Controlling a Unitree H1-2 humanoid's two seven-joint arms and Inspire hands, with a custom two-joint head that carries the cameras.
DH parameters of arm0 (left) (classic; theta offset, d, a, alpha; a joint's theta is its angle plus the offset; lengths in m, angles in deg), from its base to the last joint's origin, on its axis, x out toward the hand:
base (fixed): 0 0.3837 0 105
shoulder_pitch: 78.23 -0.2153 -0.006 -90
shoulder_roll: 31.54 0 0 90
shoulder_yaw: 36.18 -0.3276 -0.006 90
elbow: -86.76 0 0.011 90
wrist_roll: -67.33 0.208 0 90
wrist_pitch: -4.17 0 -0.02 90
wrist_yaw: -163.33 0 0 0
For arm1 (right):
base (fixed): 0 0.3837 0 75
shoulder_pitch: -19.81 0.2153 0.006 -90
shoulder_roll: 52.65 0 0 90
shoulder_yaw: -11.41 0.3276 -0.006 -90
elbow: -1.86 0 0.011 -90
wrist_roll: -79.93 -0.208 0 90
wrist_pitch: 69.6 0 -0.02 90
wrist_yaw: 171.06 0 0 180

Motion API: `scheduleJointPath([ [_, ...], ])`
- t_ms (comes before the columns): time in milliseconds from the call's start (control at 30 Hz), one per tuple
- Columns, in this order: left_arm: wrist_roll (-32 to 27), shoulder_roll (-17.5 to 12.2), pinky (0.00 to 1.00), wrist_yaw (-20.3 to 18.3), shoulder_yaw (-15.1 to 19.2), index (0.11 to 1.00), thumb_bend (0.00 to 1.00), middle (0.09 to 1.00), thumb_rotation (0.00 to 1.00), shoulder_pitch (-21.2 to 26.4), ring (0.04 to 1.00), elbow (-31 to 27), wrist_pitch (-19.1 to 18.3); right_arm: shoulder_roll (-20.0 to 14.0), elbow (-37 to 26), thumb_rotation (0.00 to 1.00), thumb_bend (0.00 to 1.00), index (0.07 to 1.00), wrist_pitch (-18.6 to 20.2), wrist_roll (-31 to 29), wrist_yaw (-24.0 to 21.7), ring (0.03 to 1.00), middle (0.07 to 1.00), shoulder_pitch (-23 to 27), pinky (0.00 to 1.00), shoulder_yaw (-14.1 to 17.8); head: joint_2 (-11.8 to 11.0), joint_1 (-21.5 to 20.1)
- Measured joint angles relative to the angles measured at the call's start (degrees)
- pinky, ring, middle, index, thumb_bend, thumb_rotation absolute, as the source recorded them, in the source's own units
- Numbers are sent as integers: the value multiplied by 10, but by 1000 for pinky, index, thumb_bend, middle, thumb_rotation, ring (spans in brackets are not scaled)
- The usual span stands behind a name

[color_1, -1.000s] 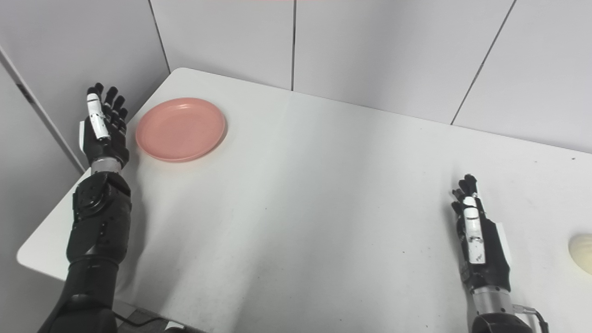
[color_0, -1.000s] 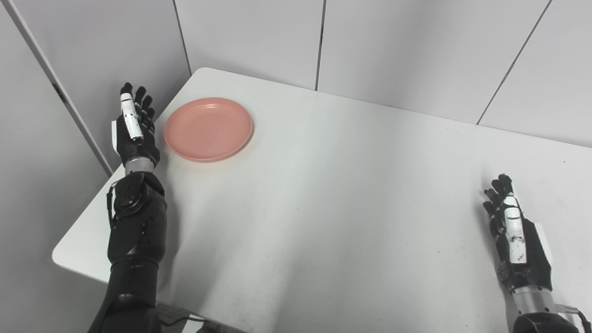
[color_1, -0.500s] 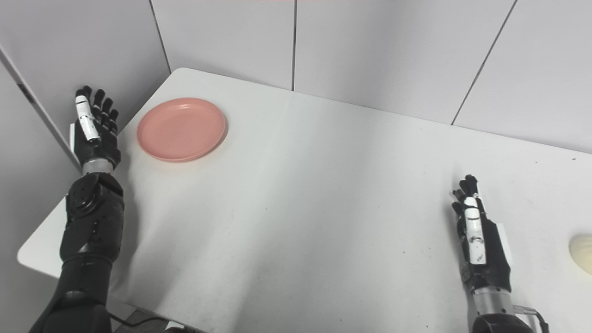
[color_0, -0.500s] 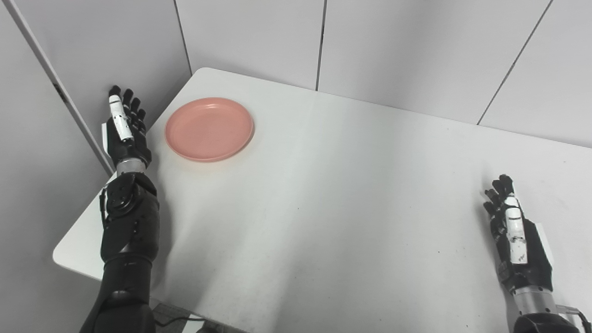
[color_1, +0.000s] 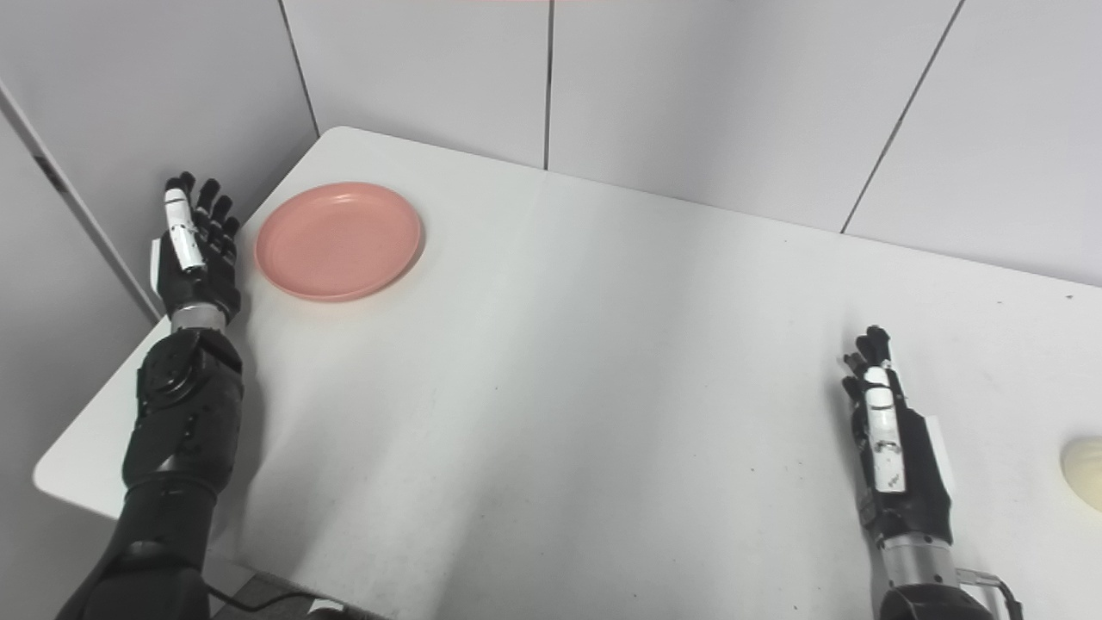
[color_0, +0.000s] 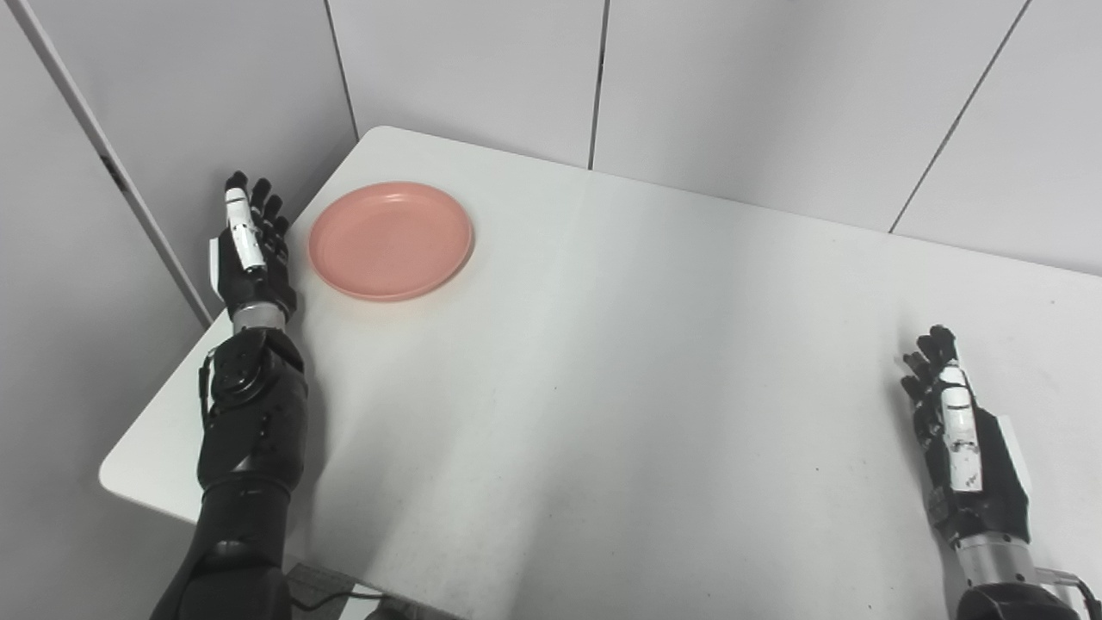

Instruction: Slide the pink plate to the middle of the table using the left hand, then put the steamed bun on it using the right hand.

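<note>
Standing edge-on just beside the left rim of the pink plate, fingers straight, apart and gripping nothing: the left hand, raised at the table's left edge and, by the look of it, not yet touching the plate. Sitting near the far left corner, well away from the middle, empty and flat. Getting the push right, as a judgement: lowering the hand until the palm side is meeting the rim low down, then sweeping rightward and toward the near side in one slow stroke, keeping contact behind the plate's centre so it is sliding rather than spinning off or tipping up. Waiting near the right edge, edge-on as well, fingers extended and empty: the right hand. Lying just beyond it at the far right, cut off by the right eye view's border and absent from the left eye view: the steamed bun, well apart from the plate.
</note>
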Motion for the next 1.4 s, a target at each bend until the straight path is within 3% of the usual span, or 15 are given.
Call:
scheduleJointPath([
  [900, 14, 7, 989, -37, -47, 954, 442, 949, 1000, 31, 955, 47, 10, 3, -13, 1000, 128, 1000, 5, 7, 3, 1000, 1000, -8, 1000, 0, 2, -9],
  [1400, 15, 15, 978, -57, -67, 947, 445, 942, 1000, 42, 948, 59, 9, 8, -13, 1000, 134, 1000, 4, 19, 7, 1000, 1000, -8, 1000, -2, 3, -35],
])
